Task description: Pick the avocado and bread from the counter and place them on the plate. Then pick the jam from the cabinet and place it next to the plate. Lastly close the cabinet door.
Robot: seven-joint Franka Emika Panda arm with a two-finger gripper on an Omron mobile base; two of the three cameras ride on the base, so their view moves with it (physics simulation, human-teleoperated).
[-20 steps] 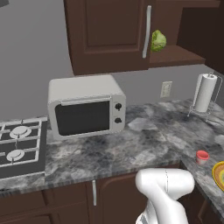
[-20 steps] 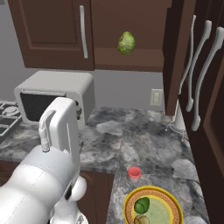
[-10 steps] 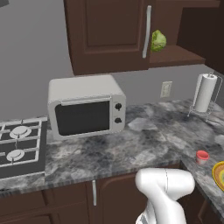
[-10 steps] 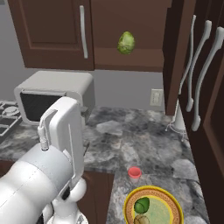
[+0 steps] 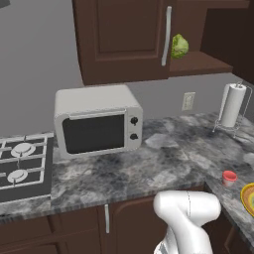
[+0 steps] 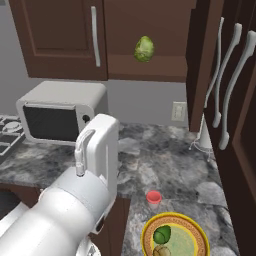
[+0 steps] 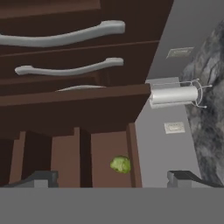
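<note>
Two foods, glossy green avocado and brown bread, sit on the plate; jaws wide, empty.

Bench is grey marbled stone, polished with a slight sheen; the dark brown panelled wooden cabinet and its open door look matt, with smooth satin silver metal bar handles. Boxy pale grey microwave reads as matt plastic or painted metal with a dark glass window, and the white paper towel roll sits in a thin wire holder. Round plate with orange-yellow rim looks like glazed ceramic, the small dark green avocado on it glossy, the small red jam jar smooth, the pale green leafy ball rough.
</note>
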